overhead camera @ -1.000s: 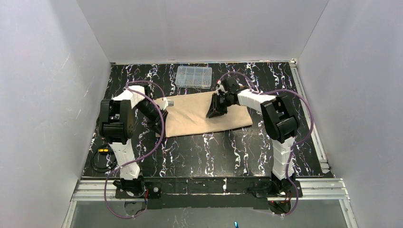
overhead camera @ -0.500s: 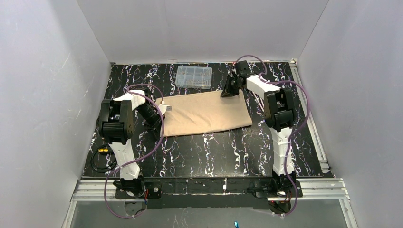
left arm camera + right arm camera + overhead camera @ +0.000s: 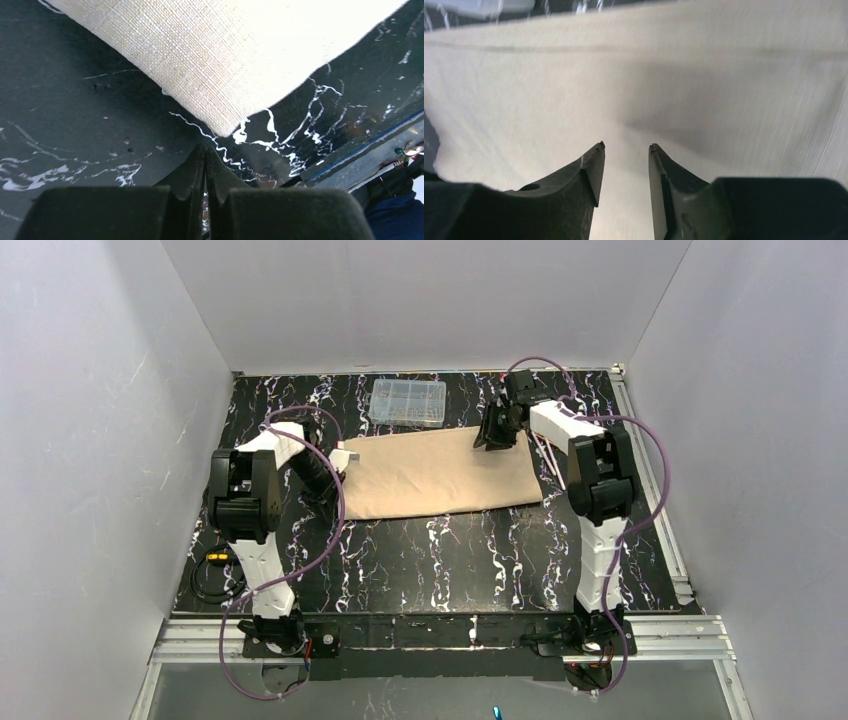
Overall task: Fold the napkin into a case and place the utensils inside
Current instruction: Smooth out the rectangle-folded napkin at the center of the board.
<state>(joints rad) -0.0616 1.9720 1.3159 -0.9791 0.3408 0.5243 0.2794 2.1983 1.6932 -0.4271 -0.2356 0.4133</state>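
Hovering over napkin (image 3: 674, 85): R hand (image 3: 626, 146), parted.

No text, label, brand, number or sign can be read in any view. I checked these surfaces: the napkin (image 3: 440, 475), the clear compartment box (image 3: 408, 401), the marbled table (image 3: 430, 560) and my right gripper (image 3: 627, 145). None carries a marking I can read.

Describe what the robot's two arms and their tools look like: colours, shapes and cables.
The left arm and right arm match: white shells between bulky black joint housings. Purple cables loop along each. The left tool and right tool are matt black, each with two wedge-shaped fingers tapering to thin tips.
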